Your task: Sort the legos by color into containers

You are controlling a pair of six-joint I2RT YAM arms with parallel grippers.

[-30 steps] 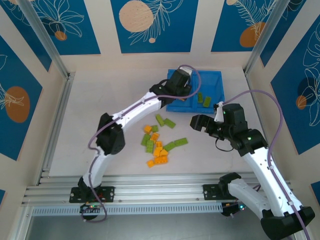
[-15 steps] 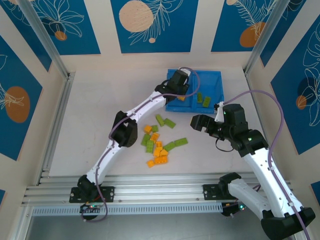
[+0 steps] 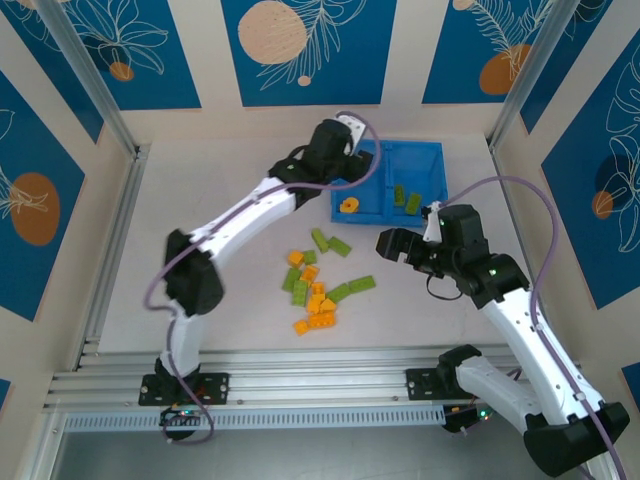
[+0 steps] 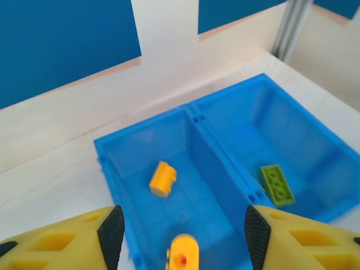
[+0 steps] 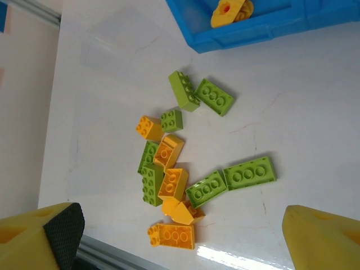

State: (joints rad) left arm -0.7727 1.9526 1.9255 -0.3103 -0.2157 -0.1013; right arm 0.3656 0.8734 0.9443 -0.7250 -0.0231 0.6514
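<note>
Looking from above: I see a white bench (image 3: 230,190) boxed in by cream walls with blue flower-print panels (image 3: 340,60). An aluminium rail (image 3: 300,385) runs along the near edge.
Containers: one bright-blue tray (image 3: 432,150) sits at the back of the bench, just right of centre, and a divider (image 4: 216,152) splits it in two.
Orange side: the left compartment holds an orange brick (image 4: 162,179) and a round orange piece (image 4: 183,256) on its floor.
Green side: the right compartment holds green bricks (image 3: 413,203) near its front wall.
Loose legos: a mixed orange and green pile (image 3: 318,290) lies mid-bench, in front of the tray and apart from it.
Left side: the left tool (image 4: 181,222) hangs over the left compartment with its fingers spread and nothing between them.
Right side: the right tool (image 3: 390,243) is just right of the pile, near the tray's front edge, with its jaws wide apart and empty.
In the way: the left arm (image 3: 250,210) stretches diagonally across the bench, and its wrist covers the tray's far left corner. A purple cable (image 3: 500,183) loops beside the tray's right side.
Hard to make out: the left arm's elbow is smeared in the top view. The round orange piece is cut off at the bottom edge of the left wrist view. The tray is cut off at the top of the right wrist view. Bricks in the pile overlap, so I cannot count them.
</note>
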